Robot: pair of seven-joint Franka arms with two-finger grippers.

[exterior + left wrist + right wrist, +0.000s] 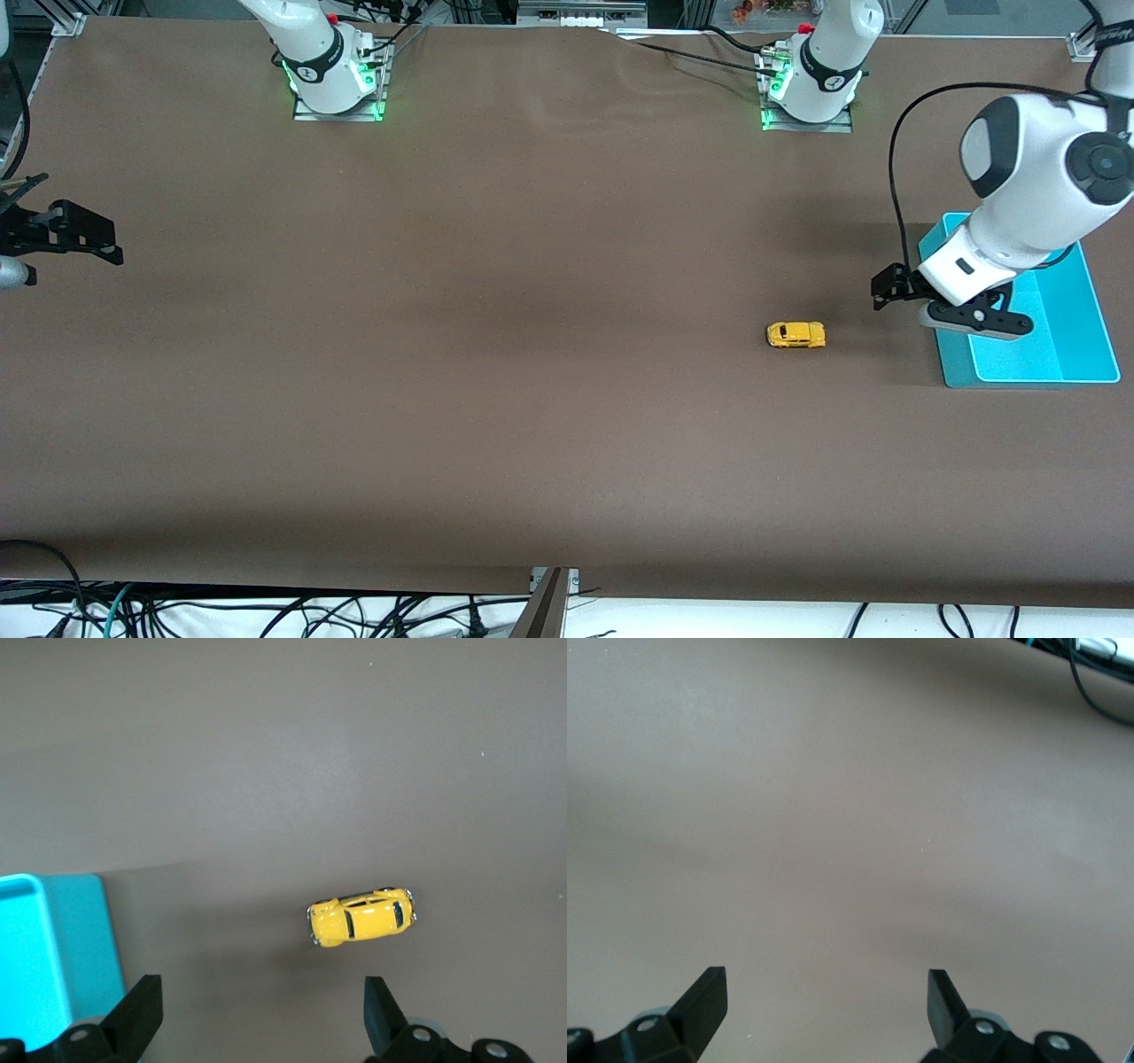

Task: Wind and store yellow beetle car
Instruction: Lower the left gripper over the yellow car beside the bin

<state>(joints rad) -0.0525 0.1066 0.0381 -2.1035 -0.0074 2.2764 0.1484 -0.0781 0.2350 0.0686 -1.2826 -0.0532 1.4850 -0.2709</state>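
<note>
The yellow beetle car (796,334) (363,917) stands on its wheels on the brown table, toward the left arm's end. My left gripper (943,306) (263,1010) hangs open over the table at the turquoise bin's (1063,341) (44,957) edge that faces the car. Nothing is between its fingers (142,1014), and the car lies a short way ahead of them. My right gripper (99,241) (827,1005) waits open over bare table at the right arm's end, holding nothing.
The shallow turquoise bin lies flat at the left arm's end of the table, partly covered by the left arm's wrist (1028,204). Both arm bases (332,80) (811,84) stand along the table's edge farthest from the front camera. Cables hang below the table's near edge (266,611).
</note>
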